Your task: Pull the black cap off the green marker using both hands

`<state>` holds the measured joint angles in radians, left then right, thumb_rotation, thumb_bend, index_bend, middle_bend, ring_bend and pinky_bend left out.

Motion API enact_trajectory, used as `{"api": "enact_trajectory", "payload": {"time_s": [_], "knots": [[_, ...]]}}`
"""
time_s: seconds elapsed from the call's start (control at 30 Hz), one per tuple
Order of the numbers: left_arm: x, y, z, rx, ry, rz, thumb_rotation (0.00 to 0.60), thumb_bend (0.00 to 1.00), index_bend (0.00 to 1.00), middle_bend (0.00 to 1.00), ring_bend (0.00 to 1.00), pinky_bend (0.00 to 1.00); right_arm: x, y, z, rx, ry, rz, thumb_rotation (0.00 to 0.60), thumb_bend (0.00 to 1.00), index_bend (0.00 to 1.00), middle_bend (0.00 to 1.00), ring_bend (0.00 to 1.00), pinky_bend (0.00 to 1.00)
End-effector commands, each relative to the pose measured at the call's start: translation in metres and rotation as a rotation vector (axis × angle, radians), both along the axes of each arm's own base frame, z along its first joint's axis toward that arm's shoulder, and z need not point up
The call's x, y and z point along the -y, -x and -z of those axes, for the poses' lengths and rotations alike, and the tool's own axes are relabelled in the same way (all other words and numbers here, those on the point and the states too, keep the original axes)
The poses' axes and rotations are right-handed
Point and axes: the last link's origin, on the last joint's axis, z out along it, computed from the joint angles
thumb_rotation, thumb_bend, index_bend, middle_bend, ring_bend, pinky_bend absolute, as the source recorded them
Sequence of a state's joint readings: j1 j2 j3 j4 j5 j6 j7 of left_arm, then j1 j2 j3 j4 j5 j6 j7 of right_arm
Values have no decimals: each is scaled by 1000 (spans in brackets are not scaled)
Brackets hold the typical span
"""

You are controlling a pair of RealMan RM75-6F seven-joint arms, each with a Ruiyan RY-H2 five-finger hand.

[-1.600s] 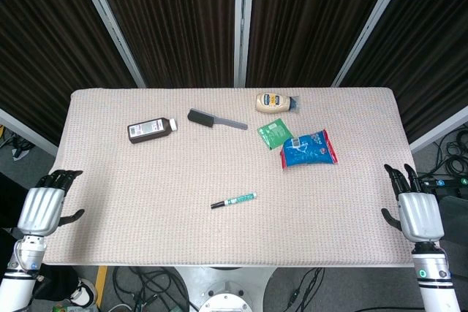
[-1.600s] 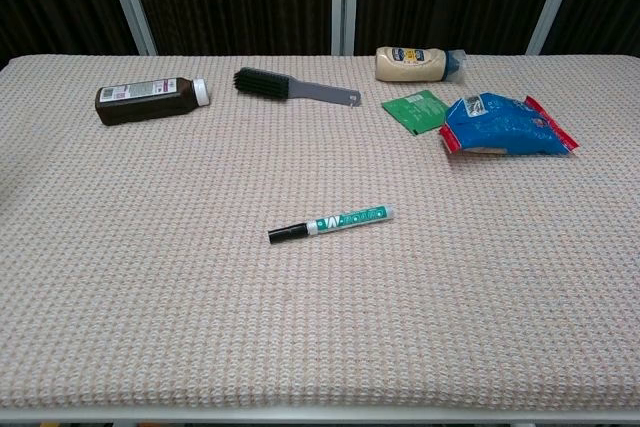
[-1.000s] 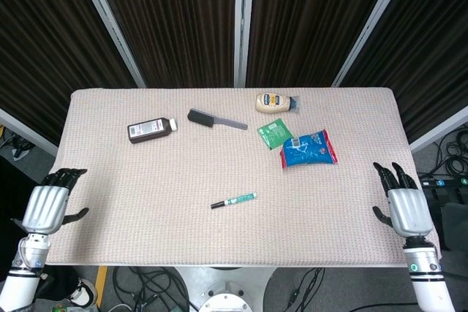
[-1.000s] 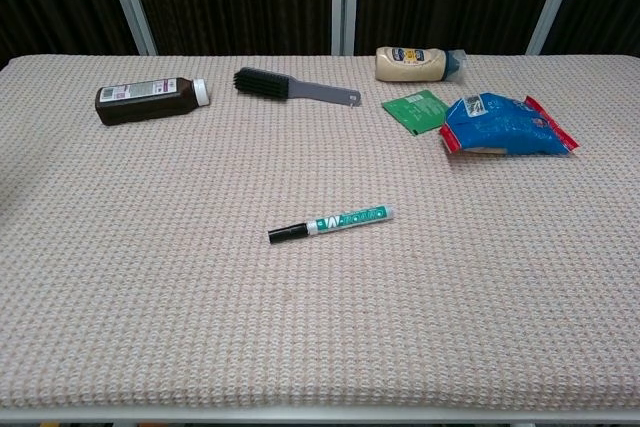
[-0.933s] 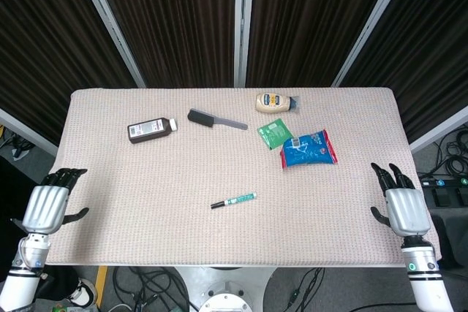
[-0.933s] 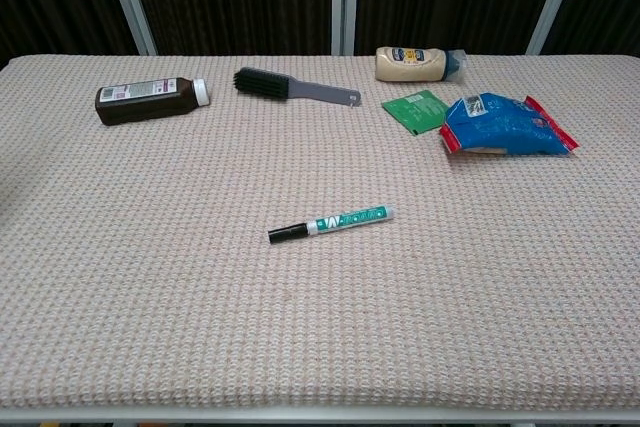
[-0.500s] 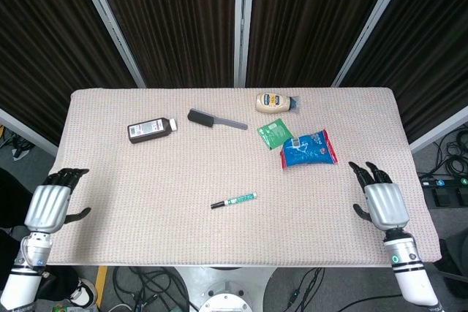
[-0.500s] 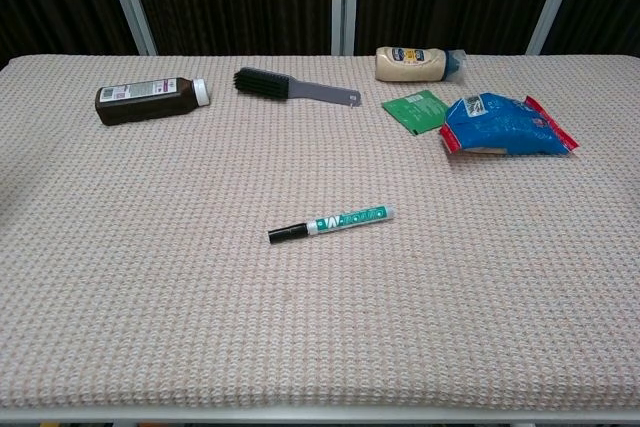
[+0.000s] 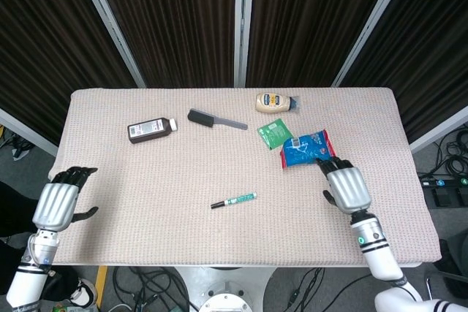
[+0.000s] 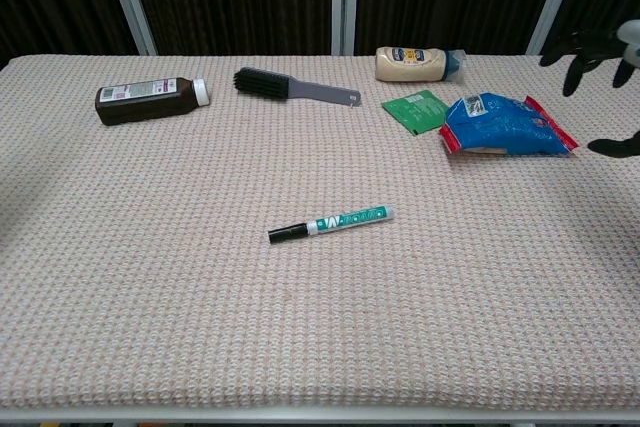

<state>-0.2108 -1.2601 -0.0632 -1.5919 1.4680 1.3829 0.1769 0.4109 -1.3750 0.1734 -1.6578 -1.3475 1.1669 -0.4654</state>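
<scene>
The green marker point(image 9: 239, 199) point(image 10: 345, 220) lies flat near the table's middle, its black cap point(image 9: 217, 204) point(image 10: 286, 234) pointing left. My right hand point(image 9: 346, 188) hovers open over the table to the marker's right, fingers spread, holding nothing; its fingertips point(image 10: 580, 57) show at the right edge of the chest view. My left hand point(image 9: 58, 202) hangs open at the table's left edge, far from the marker, and does not show in the chest view.
At the back lie a brown bottle point(image 9: 151, 129), a black brush point(image 9: 215, 119), a mayonnaise bottle point(image 9: 276, 101), a green packet point(image 9: 275, 134) and a blue snack bag point(image 9: 307, 148), which sits right by my right hand. A knit cloth covers the table point(image 9: 146, 202).
My right hand has moved left from beyond the table's right edge to over the cloth beside the blue bag. My left hand has crept slightly inward. The marker has not moved.
</scene>
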Motion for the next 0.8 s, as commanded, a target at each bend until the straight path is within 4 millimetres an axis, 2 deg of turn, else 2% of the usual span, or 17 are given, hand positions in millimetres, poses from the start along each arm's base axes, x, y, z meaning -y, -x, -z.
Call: {"api": "enact_trajectory", "payload": {"time_s": [0.03, 0.2, 0.43, 0.8], "knots": [[-1, 2, 3, 3, 14, -11, 600, 112, 198, 249, 202, 285, 12, -22, 17, -14, -34, -45, 600, 145, 305, 415, 384, 549], [-1, 6, 7, 2, 33, -27, 600, 112, 198, 249, 202, 287, 19, -45, 38, -50, -83, -93, 600, 158, 342, 422, 494, 632], [-2, 7, 11, 6, 53, -33, 600, 112, 198, 249, 202, 289, 19, -73, 73, -107, -166, -162, 600, 172, 407, 424, 495, 634], [-8, 4, 24, 6, 94, -20, 600, 112, 198, 249, 202, 290, 16, -96, 114, -131, -217, -194, 600, 171, 444, 447, 504, 646]]}}
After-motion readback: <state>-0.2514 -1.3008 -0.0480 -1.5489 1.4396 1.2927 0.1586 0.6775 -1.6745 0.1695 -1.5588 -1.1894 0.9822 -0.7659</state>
